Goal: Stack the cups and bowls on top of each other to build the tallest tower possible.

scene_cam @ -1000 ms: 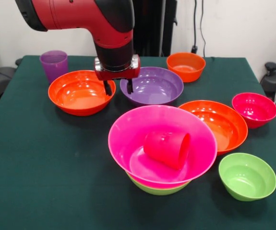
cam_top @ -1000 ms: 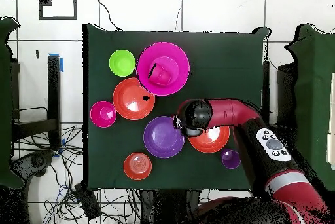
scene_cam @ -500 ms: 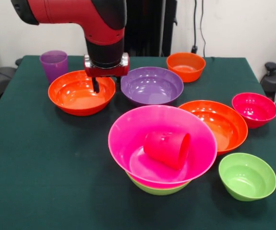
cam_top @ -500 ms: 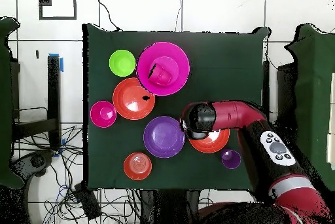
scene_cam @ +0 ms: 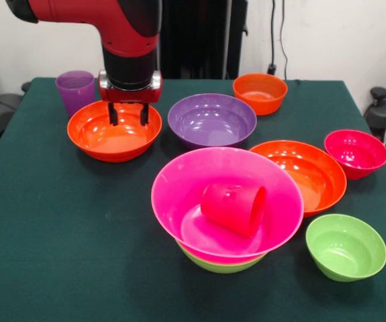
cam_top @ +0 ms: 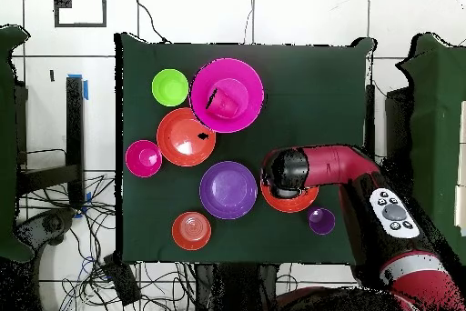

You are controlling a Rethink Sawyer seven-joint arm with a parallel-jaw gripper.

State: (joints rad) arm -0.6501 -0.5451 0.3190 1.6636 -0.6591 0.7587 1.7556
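My gripper [scene_cam: 128, 118] hangs open and empty just above the wide orange bowl [scene_cam: 105, 141] at the back left; from overhead my arm [cam_top: 293, 171] covers most of that bowl [cam_top: 293, 204]. The purple cup [scene_cam: 75, 90] stands upright behind it. The tower [scene_cam: 227, 201] is a wide hot pink bowl nested on a lime green bowl [scene_cam: 219, 265], with the red-pink cup [scene_cam: 234, 208] lying on its side inside. A purple bowl [scene_cam: 212, 119], a small orange bowl [scene_cam: 260, 92], another wide orange bowl [scene_cam: 307, 173], a small red-pink bowl [scene_cam: 356, 152] and a small lime green bowl [scene_cam: 345, 246] stand apart.
The table has a dark green cloth [scene_cam: 58, 228]. Its front left part holds no objects. Cables and a chair show beyond the table edges in the overhead view.
My gripper has moved left in the front view, from the gap between the orange and purple bowls to over the middle of the wide orange bowl. Nothing else has moved.
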